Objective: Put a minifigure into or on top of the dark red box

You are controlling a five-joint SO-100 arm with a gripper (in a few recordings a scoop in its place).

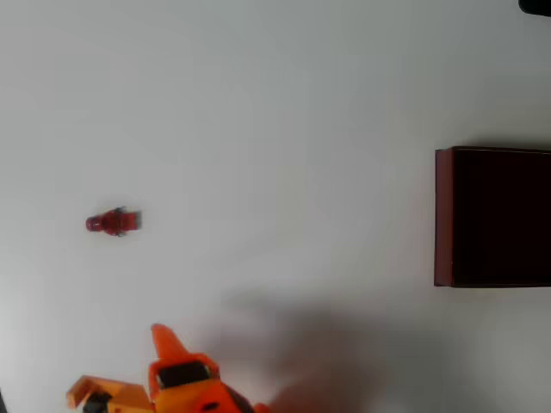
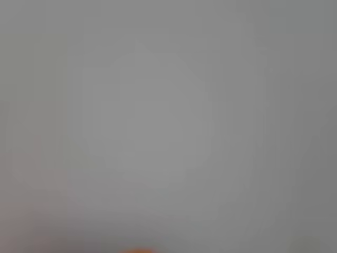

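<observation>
In the overhead view a tiny red minifigure lies on its side on the white table, at the left. The dark red box stands at the right edge, with thin maroon walls and an almost black inside; nothing shows in it. My orange gripper comes in from the bottom left, below the minifigure and well apart from it. It is part open: one pointed finger reaches up, and the wrist camera's mount sits far to its left. The wrist view is a grey blur with an orange sliver of the gripper at its bottom edge.
The white table spreads between the minifigure and the box. A soft shadow of the arm falls at the bottom middle. A small dark object shows at the top right corner.
</observation>
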